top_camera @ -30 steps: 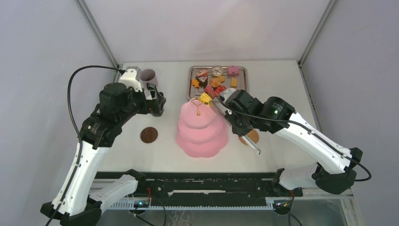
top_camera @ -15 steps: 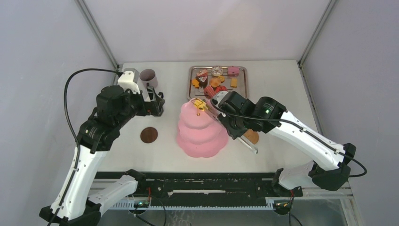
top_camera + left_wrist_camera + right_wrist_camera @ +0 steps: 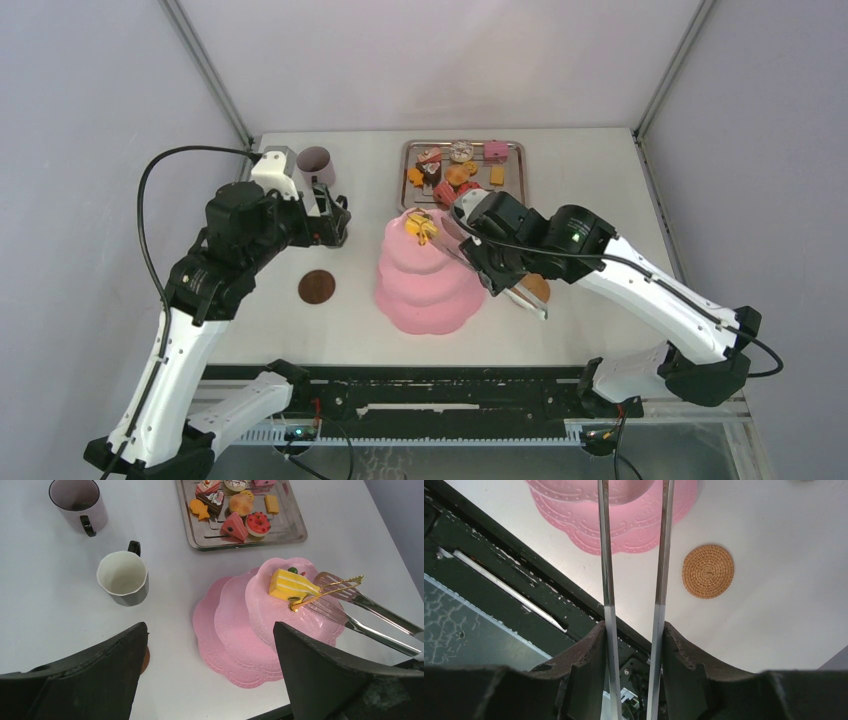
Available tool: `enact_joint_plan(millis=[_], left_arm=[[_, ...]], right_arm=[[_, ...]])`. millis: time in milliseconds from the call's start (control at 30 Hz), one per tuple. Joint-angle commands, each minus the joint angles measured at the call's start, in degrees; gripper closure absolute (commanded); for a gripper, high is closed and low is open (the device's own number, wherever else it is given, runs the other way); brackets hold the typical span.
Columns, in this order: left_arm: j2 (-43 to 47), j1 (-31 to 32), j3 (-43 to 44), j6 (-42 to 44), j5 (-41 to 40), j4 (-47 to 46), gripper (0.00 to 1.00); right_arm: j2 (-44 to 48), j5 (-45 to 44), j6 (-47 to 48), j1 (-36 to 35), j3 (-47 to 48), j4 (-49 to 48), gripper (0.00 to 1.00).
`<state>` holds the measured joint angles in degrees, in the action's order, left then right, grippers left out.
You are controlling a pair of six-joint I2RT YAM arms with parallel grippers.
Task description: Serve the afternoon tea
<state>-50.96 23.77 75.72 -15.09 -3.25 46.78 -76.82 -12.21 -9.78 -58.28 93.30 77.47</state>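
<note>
Jaws on our L arm stand wide open w/ nothing btwn them, hovering over the tabletop [image 3: 50, 615] near the black mug [image 3: 123, 577]. Jaws on our R arm are closed on the arms of the steel tongs [image 3: 606, 580], whose blades are parted over the stand's top tier.

We see one yellow cake slice [image 3: 291, 585] lying on the top tier of the pink three-tier stand [image 3: 225, 630], right by the gold handle [image 3: 325, 591]. Tong blades are just beside it; whether one touches it we can't tell. Lower two tiers are bare.

Progress, as we judge it: early. One pastry is served. The rest, approx nine incl. a pink wedge [image 3: 233, 526], a red tart [image 3: 258, 523] and a bun [image 3: 241, 503], sit on the steel tray [image 3: 250, 542] behind the stand.

Mugs aren't placed either. Black mug and mauve mug [image 3: 79, 502] stand on bare tabletop, neither on the dark coaster [image 3: 316, 286] nor the woven coaster [image 3: 708, 571].

Left to do, we reckon: ferry remaining cakes to the tiers, then prob. set a mug on each coaster.
</note>
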Motion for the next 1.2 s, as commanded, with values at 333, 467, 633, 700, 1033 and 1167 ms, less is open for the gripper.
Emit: enact_joint_plan(millis=[333, 467, 633, 700, 1033, 1167], left_arm=[[-1.17, 0.22, 0.69, -1.06, 1.61, -3.16, 0.00], [-1.91, 0.17, 1.07, -1.22, 2.13, -3.28, 0.00], [-2.66, 0.22, 1.98, -0.98, 2.56, -3.37, 0.00], [-3.01, 0.22, 2.24, -1.13, 2.49, -3.50, 0.00], [-4.26, 6.12, 8.12, 2.78, 12.73, -4.29, 0.00], [-4.58, 10.50, 9.45, 8.45, 16.54, -5.78, 0.02]], right_arm=[[8.62, -1.10, -1.24, -0.15, 3.82, -4.10, 0.56], [11.95, 0.03, -1.71, 1.75, 4.04, -4.52, 0.60], [17.08, 2.27, -1.97, 9.44, 2.97, -6.31, 0.62], [17.99, 3.89, -2.13, 14.57, 1.65, -7.69, 0.61], [13.26, 11.80, -4.60, 35.29, -9.82, -21.54, 0.61], [11.43, 17.06, -5.22, 41.47, -10.39, -25.45, 0.60]])
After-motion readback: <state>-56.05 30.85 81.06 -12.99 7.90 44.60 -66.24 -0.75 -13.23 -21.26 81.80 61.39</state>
